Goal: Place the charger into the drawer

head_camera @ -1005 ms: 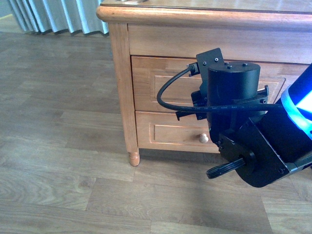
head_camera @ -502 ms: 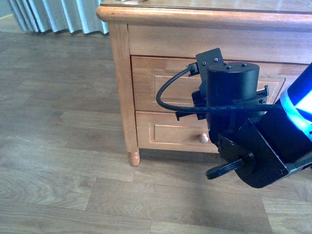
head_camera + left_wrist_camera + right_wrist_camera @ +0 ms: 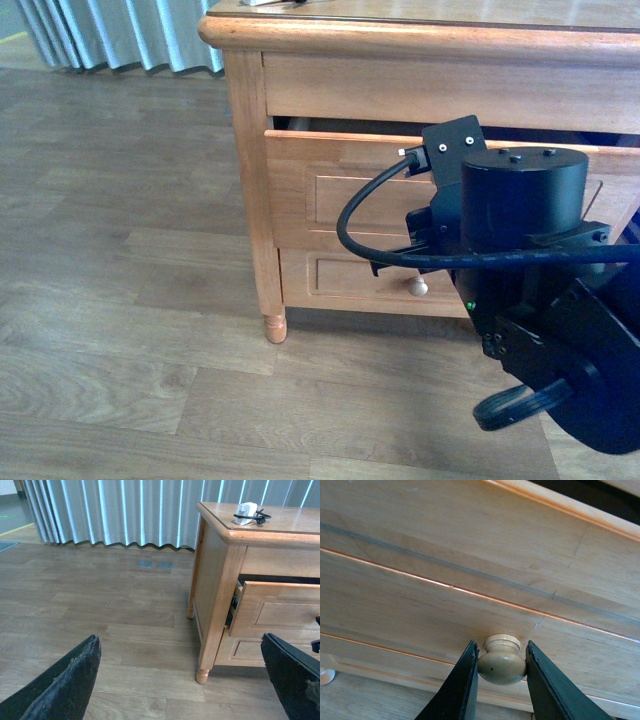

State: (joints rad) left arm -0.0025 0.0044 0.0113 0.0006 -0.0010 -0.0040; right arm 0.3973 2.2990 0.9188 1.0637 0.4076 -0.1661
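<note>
The right jaws pinch the round knob (image 3: pixel 501 660) of the drawer (image 3: pixel 320 155), which stands slightly out of the desk (image 3: pixel 400 85). The dark gap above the jaws hides any contents. The charger (image 3: pixel 246 514) lies on the desk top, well above them. The left jaws are spread wide, empty, far from the desk.

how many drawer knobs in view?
2. Top drawer knob, clamped by the right gripper; lower drawer knob, beneath it. The right arm covers part of the cabinet front, so others may be hidden.
</note>
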